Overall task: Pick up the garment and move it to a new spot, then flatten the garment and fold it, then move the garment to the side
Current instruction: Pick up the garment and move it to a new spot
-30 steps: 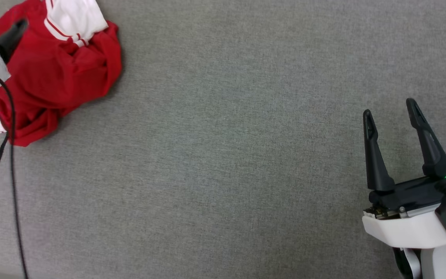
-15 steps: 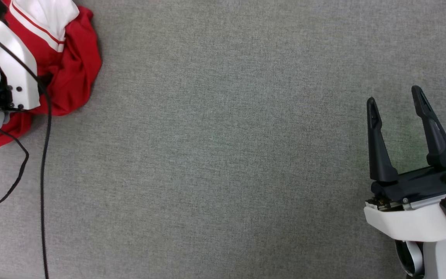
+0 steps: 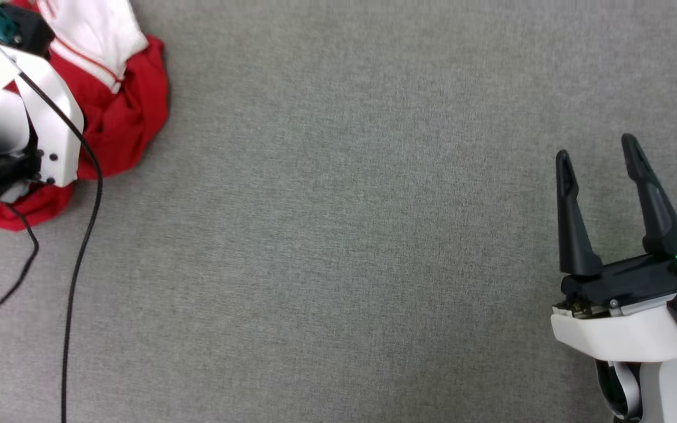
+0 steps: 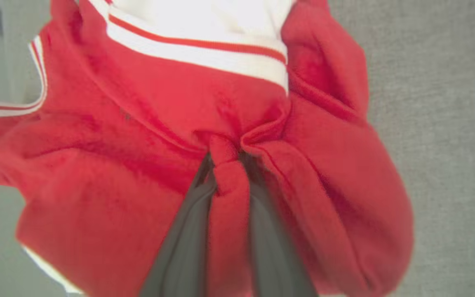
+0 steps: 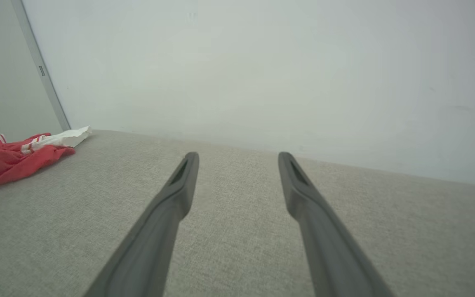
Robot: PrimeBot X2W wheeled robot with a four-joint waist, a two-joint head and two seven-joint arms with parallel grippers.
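Observation:
The garment (image 3: 118, 111), red with a white sleeve and striped trim, lies bunched at the far left of the grey surface. It appears close up as the garment (image 4: 138, 123) in the left wrist view, and as a low red heap, the garment (image 5: 10, 159), in the right wrist view. My left gripper (image 4: 226, 165) is shut on a pinched fold of its red cloth. In the head view my left arm's white wrist (image 3: 33, 117) sits over the heap and hides the fingers. My right gripper (image 3: 597, 155) stands open and holds nothing at the right; it shows as the right gripper (image 5: 237, 159) above bare fabric.
The grey fabric surface (image 3: 338, 235) stretches wide between the two arms. Black cables (image 3: 80, 247) hang from my left arm over its left part. A pale wall (image 5: 262, 62) rises behind the surface's far edge.
My left gripper has closed from wide open onto a fold of the garment. The head view has shifted slightly. My right gripper has stayed open in place.

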